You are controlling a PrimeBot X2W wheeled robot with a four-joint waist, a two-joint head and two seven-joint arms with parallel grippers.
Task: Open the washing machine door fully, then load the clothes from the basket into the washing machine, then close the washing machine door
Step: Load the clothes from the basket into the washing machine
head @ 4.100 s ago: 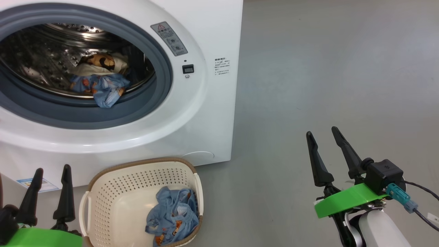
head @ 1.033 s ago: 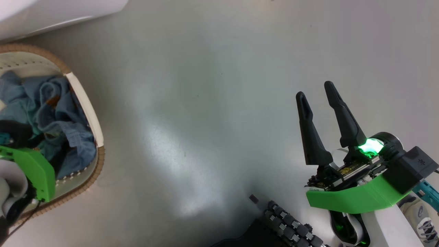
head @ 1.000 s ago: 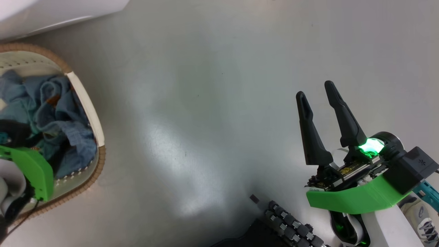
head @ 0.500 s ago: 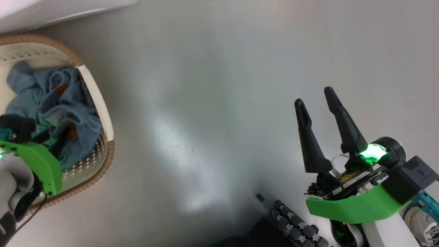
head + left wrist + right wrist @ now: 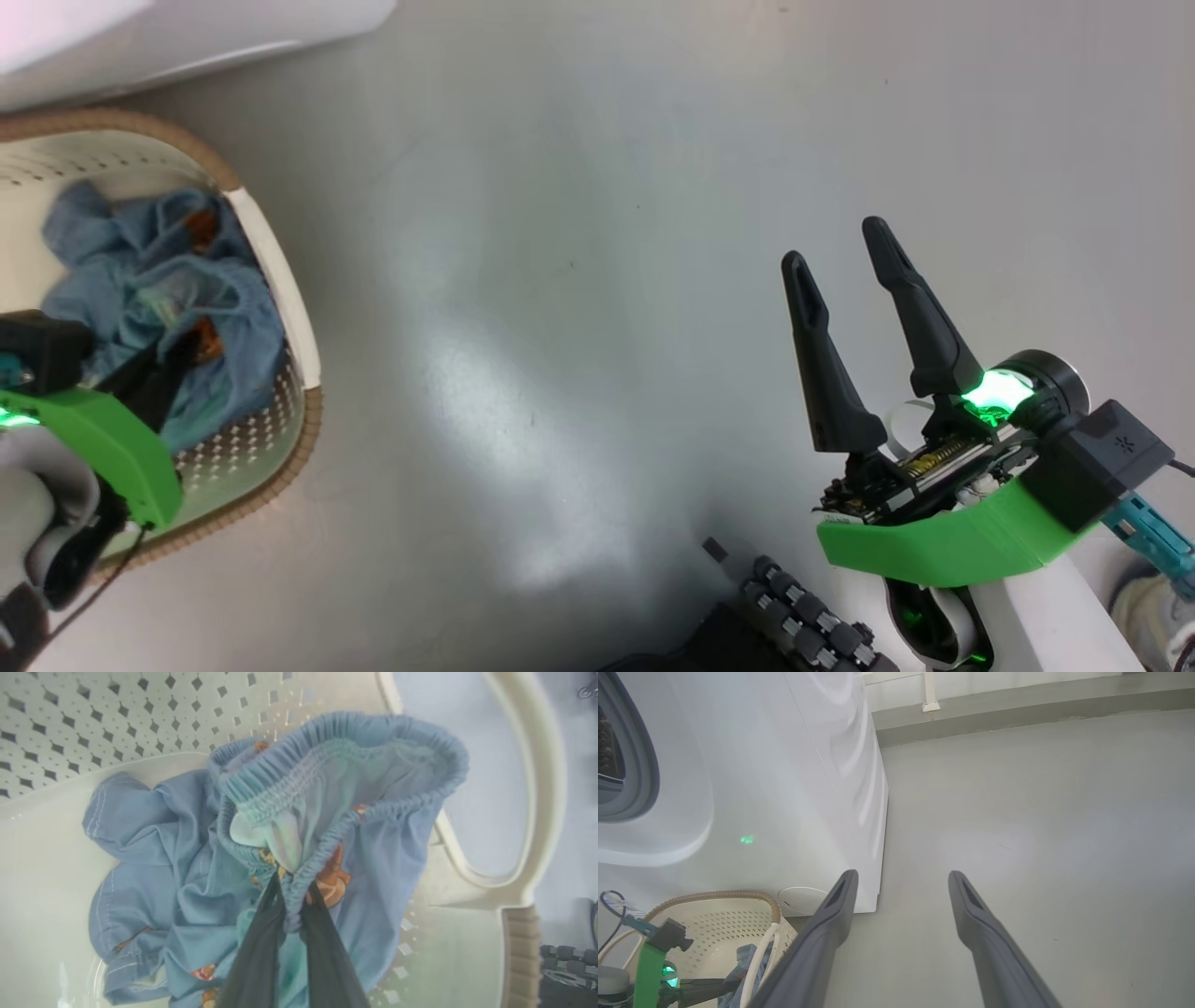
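The cream basket with its brown rim sits on the floor at the left, just below the white washing machine. Light blue clothes lie bunched inside it. My left gripper reaches down into the basket and is shut on the elastic waistband of a blue garment, which bunches up around the fingers. My right gripper hovers open over bare floor at the right, holding nothing. The right wrist view takes in the washing machine, its grey gasket and the basket. The washing machine door is out of view.
Grey floor spreads wide between the basket and my right arm. My dark base with its roller wheels shows at the bottom edge. A wall skirting runs behind the machine.
My left gripper has gone from open to shut on the blue garment in the basket. The head camera has shifted a little. The right gripper stays open.
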